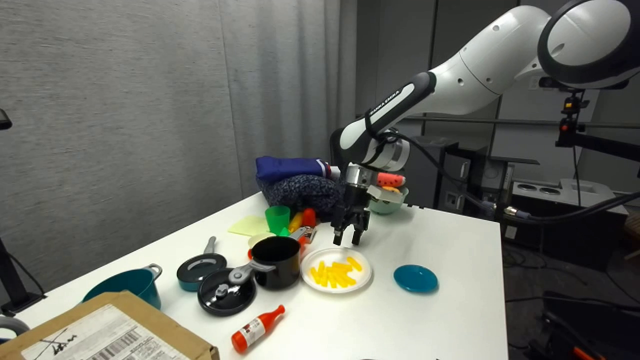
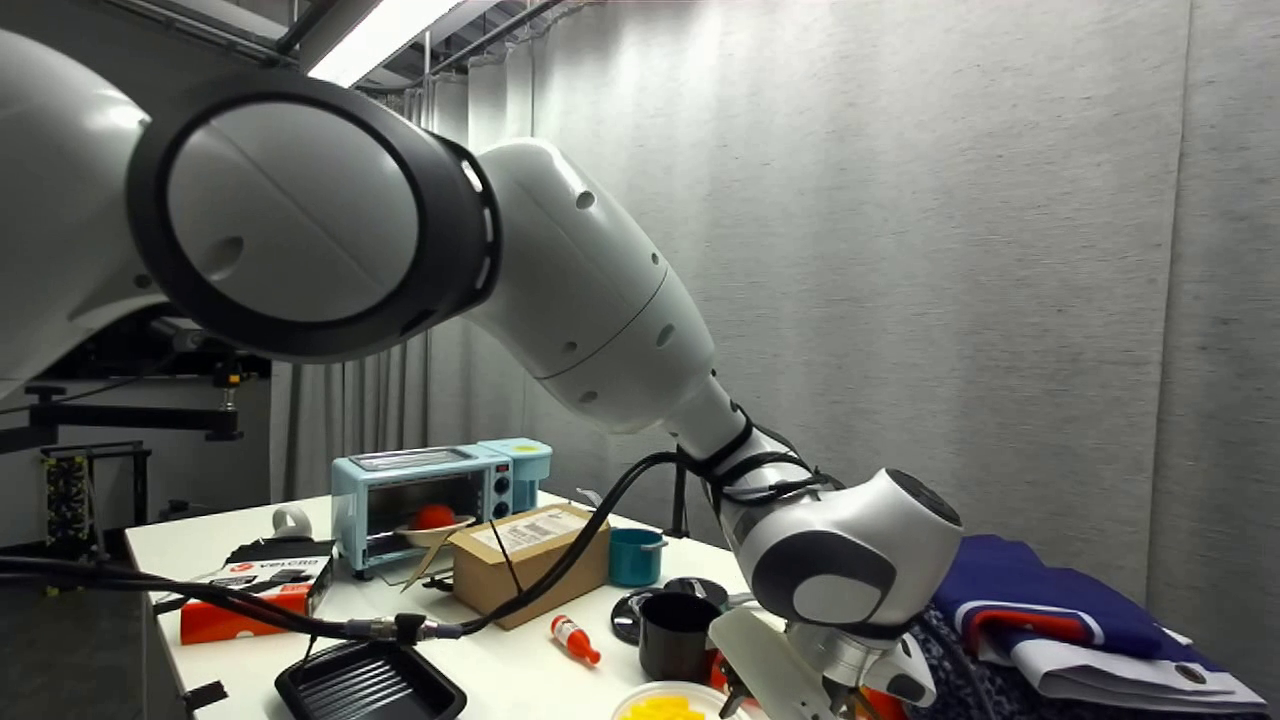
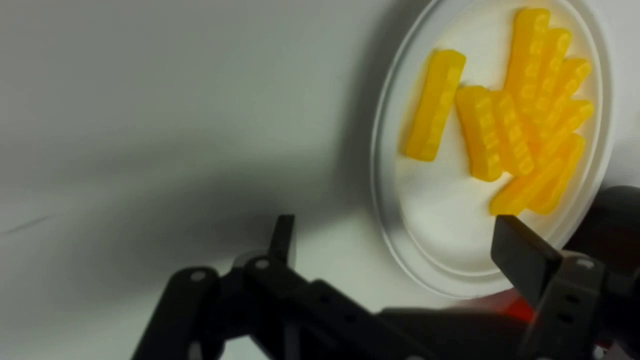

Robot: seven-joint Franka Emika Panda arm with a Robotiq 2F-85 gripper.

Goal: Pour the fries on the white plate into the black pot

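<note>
The yellow fries (image 1: 336, 274) lie in a loose heap on the white plate (image 1: 363, 281), with a single fry apart near the rim. The plate sits flat on the table, right beside the black pot (image 1: 284, 272); plate, fries (image 2: 660, 709) and pot (image 2: 676, 642) also show in an exterior view. The pot's inside is too dark to make out. My gripper (image 1: 347, 242) is open and empty, just above the table at the plate's far edge. In the wrist view my gripper (image 3: 395, 220) has one finger outside the plate (image 3: 435, 215) and one over it, near the fries (image 3: 482, 135).
A teal-blue dish (image 1: 416, 278) lies near the plate. A black lid (image 1: 227, 295), a red bottle (image 1: 257, 327) and a cardboard box (image 1: 100, 330) stand around the pot. A green cup (image 1: 277, 219) and dark cloth (image 1: 305, 195) are behind. A black tray (image 2: 370, 685) is farther off.
</note>
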